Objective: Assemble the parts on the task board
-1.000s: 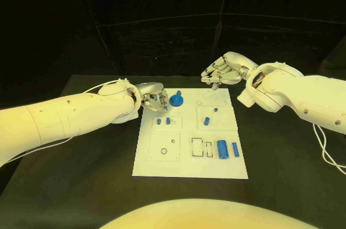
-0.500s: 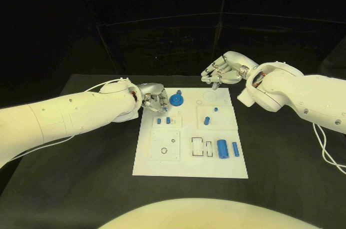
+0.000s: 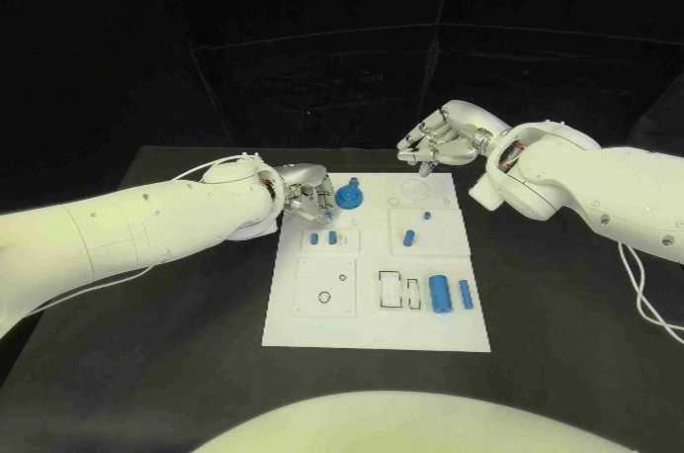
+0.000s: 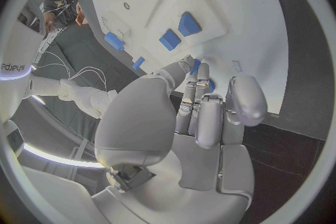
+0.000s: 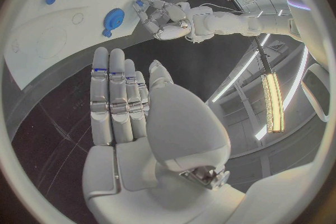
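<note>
Task board sits mid-tabletop with the blue parts on it — round blue knob near its far left corner. Left hand is right beside that knob, fingers curled, can't tell if it's gripping anything. Right hand hovers past the board's far edge; its wrist view shows fingers straight, together, grasping nothing.

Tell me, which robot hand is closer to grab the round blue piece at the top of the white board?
Probably the left robot hand: its fingers sit right beside the round blue piece on the task board. The right robot hand hangs beyond the board's far edge, holding nothing.
</note>
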